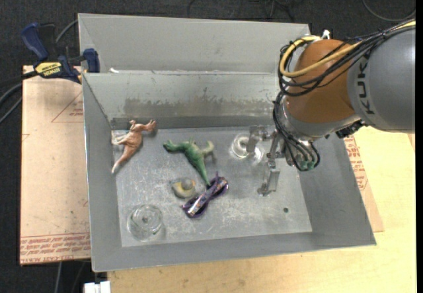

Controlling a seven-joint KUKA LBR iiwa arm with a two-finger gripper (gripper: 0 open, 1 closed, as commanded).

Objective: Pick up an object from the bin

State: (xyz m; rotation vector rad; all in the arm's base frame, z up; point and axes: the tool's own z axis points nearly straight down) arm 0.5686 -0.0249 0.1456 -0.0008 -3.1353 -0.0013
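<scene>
Much of the gripper (pixel 266 189) is hidden under the arm's orange wrist cover (pixel 320 83) and a tangle of black and yellow cables (pixel 295 63). Only two thin, pale metal fingers show beside them, reaching down toward the floor of the bin (pixel 99 153) right of its middle. The jaws stand apart. The fingers stand over bare, scratched metal.

The thing nearest to it is a small clear glassy piece (pixel 241 147), round in shape, lying just beside the gripper on the side of the bin's back wall. Its see-through body blurs into the grey floor, so its exact outline is hard to make out, and whether the gripper touches it cannot be told.

The bin is dull grey sheet metal with sloping walls and a scuffed floor. Near the left wall, toward the back-left corner, lies a brown plastic kangaroo (pixel 132 141), smooth and long-tailed. A green plastic dinosaur (pixel 193 152) lies near the middle. Toward the front edge from it sits a small beige rounded lump (pixel 184 186), too small to tell its kind. Just beside that lies a long, crinkled purple wrapper (pixel 205 196), shiny and twisted. A clear cup (pixel 145 221) stands in the front-left corner, seen as faint rings
</scene>
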